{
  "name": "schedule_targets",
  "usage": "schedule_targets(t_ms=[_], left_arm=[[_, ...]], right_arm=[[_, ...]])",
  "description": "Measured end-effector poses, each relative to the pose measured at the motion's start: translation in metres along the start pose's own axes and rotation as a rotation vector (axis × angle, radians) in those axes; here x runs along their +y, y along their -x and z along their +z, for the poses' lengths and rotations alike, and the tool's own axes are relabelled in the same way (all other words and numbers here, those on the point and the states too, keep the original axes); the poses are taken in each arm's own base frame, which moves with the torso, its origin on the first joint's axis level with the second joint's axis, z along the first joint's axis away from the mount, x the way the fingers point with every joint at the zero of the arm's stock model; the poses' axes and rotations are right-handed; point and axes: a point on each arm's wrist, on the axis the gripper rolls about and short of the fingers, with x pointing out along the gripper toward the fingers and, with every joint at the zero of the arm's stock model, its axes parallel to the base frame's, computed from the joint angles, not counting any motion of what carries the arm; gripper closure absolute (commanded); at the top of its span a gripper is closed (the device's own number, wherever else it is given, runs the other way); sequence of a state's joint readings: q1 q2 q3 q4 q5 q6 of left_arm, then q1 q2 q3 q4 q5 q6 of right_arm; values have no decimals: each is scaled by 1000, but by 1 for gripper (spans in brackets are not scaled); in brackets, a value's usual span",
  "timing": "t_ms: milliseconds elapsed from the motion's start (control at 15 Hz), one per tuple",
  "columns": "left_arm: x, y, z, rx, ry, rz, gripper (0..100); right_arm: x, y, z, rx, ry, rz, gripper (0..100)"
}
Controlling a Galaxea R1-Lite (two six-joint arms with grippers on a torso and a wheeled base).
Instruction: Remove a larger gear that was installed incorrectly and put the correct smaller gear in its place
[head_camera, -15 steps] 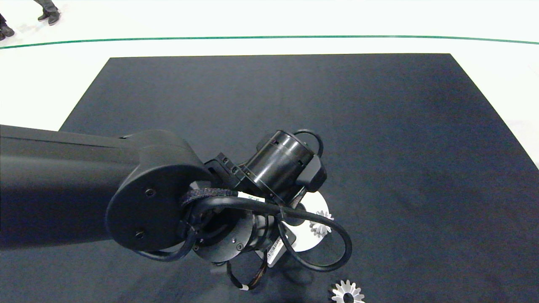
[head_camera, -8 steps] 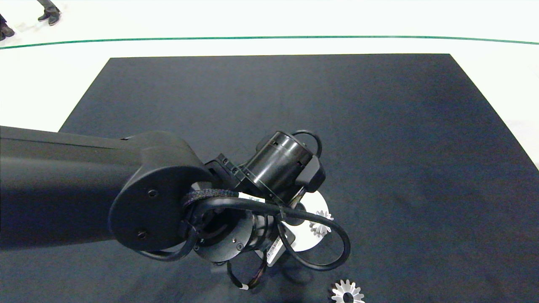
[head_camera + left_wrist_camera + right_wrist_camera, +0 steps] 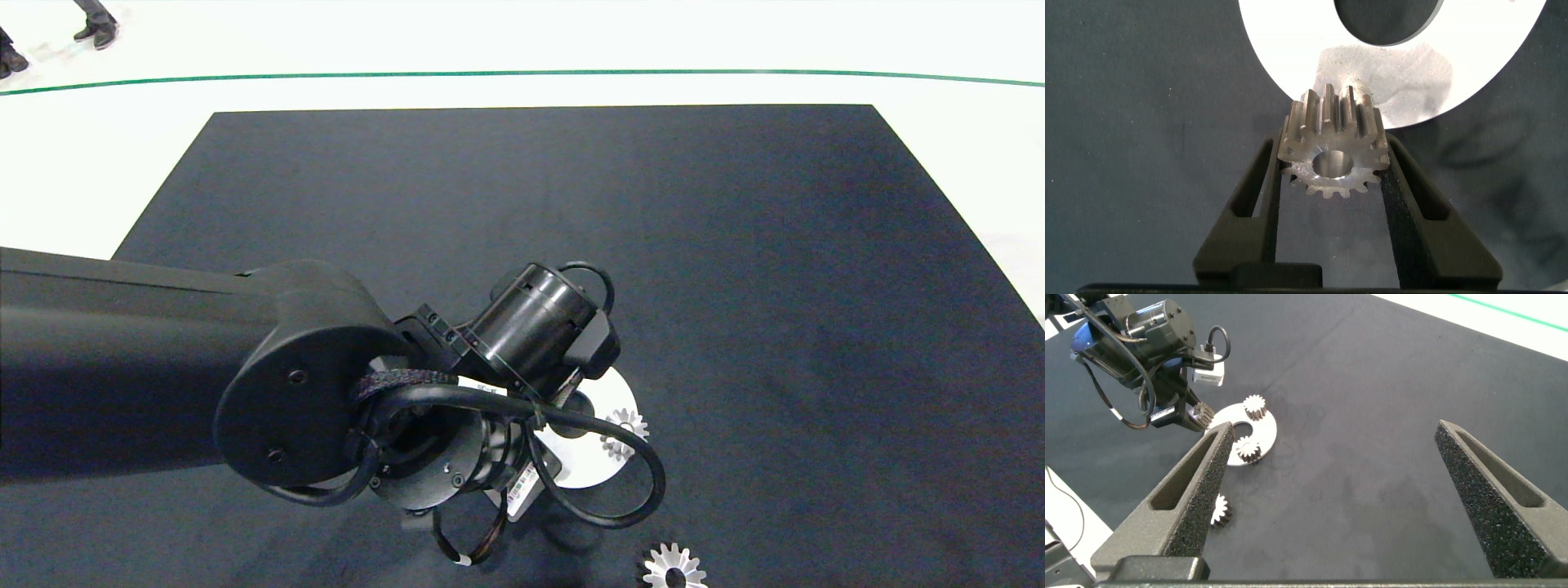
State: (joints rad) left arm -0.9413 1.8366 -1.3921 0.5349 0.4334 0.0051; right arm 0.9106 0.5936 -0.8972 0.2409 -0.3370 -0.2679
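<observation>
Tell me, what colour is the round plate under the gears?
White, with a dark round hole: the plate shows best in the left wrist view.

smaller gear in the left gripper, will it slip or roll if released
The smaller gear, solid-looking metal, is probably stiff and heavy for its size. Pinched by the left gripper only across its tooth tips, it could twist or slip. Dropped on edge it may roll. The right gripper is open, away.
</observation>
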Motion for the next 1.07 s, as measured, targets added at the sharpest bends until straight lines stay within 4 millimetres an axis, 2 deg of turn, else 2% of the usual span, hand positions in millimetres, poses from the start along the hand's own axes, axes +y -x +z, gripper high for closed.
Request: schedule_targets(t_ms=[1067], left_arm=[[-2, 5, -2, -8, -9, -7, 100]], right_arm=[[0, 0, 0, -3, 0, 10, 0]])
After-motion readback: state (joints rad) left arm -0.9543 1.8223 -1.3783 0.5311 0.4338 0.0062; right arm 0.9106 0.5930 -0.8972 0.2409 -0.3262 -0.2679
